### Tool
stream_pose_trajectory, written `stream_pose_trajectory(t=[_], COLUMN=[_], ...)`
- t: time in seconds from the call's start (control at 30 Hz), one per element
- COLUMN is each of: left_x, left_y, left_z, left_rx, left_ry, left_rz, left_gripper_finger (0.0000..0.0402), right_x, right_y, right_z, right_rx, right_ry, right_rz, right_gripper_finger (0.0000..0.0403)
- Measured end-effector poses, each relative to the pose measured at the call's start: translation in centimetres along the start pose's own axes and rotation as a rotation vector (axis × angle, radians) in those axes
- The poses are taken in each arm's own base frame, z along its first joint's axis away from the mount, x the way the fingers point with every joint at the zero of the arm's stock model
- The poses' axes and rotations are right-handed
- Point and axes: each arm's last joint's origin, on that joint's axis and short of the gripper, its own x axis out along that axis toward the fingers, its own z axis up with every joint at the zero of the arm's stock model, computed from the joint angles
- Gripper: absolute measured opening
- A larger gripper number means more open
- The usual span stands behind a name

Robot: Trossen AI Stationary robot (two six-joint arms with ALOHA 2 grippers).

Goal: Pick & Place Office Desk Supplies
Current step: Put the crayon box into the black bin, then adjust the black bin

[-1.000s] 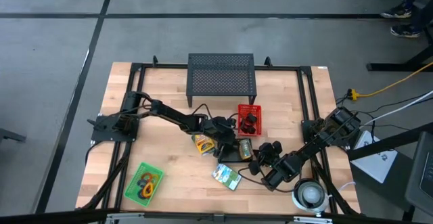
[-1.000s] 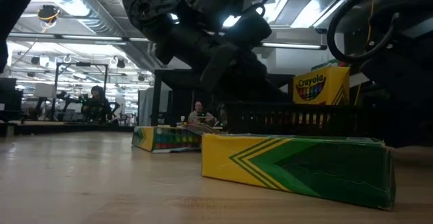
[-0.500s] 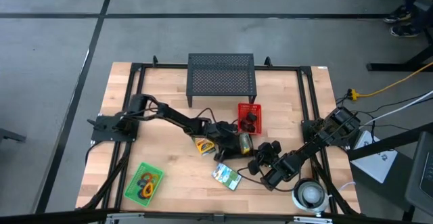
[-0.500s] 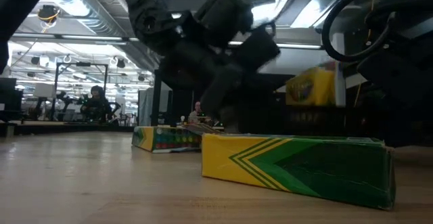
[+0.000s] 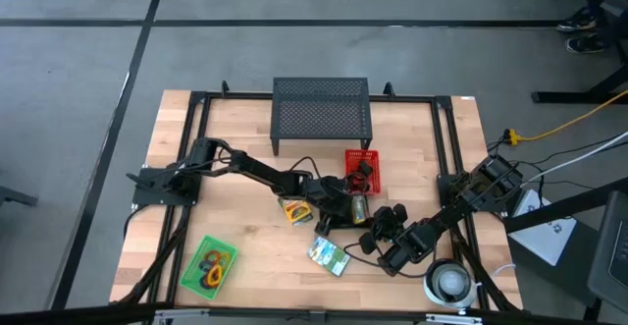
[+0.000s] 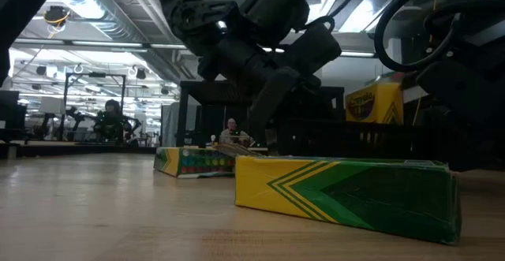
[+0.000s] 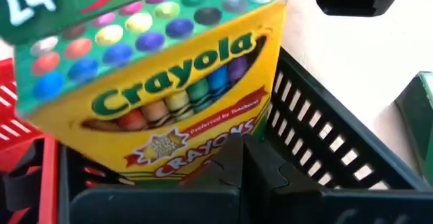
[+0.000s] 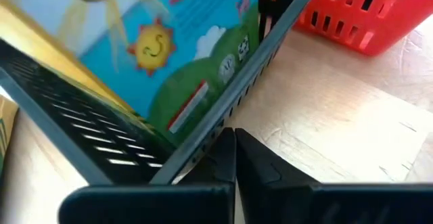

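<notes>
My left gripper [image 5: 341,205] is shut empty in front of a yellow-and-green Crayola crayon box [image 7: 169,82], which stands in a black slotted basket [image 7: 325,149] next to the red basket [image 5: 361,171] of black clips. My right gripper [image 5: 378,229] is shut empty just outside that black basket's wall [image 8: 81,116]; a printed sun face [image 8: 149,48] shows behind the wall. Two more crayon boxes lie flat on the table, one yellow [image 5: 294,210] and one blue-green [image 5: 330,256]. A green tray [image 5: 209,264] holds coloured loops. My left gripper is in front of the crayon box, at the lower part of its front face [image 7: 223,153], coming from the table's left. The box rests tilted, its lower end down inside the black basket. My own fingers [image 7: 260,176] hide the exact spot. My right gripper is beside the black basket's slotted wall [image 8: 203,153] with nothing between its two shut fingers [image 8: 254,163], slanting in from the table's near right. Whether the basket's bottom is flat on the table cannot be told.
A large black mesh stand [image 5: 322,109] sits at the far middle of the table. A round white object [image 5: 449,284] lies at the near right corner. Black frame rails [image 5: 446,138] run along the table's edges. Bare wood shows at the left and far right.
My left gripper has moved slightly down, and the crayon box has tipped. The right gripper and the black basket have stayed where they were.
</notes>
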Motion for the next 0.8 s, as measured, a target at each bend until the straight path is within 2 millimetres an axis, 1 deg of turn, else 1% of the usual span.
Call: stream_pose_trajectory(t=[0.33, 0.43, 0.5, 0.6, 0.73, 0.8], left_x=[0.0, -0.7, -1.7, -3.3, -6.1, -7.7], left_y=[-0.3, -0.3, -0.2, 0.1, 0.0, -0.2], left_z=[-0.1, 0.3, 1.0, 2.4, 4.2, 4.7], left_rx=[0.008, 0.009, 0.003, -0.009, -0.005, -0.006], left_ry=[0.023, 0.056, 0.073, 0.046, -0.031, -0.051], left_rz=[-0.011, -0.020, -0.026, -0.060, -0.090, -0.086], left_gripper_finger=[0.0001, 0.0001, 0.0001, 0.0001, 0.0001, 0.0001], right_x=[0.0, 0.0, 0.0, 0.0, -0.1, -0.1], right_y=[0.1, 0.1, 0.1, 0.1, 0.1, 0.1], right_z=[0.0, 0.0, 0.0, 0.0, -0.1, -0.1], right_rx=[0.004, 0.004, 0.004, 0.002, 0.002, 0.003], right_ry=[0.002, 0.003, 0.003, 0.004, 0.005, 0.006], right_rz=[0.004, 0.005, 0.005, 0.005, 0.009, 0.011], right_gripper_finger=[0.0000, 0.0000, 0.0000, 0.0000, 0.0000, 0.0000])
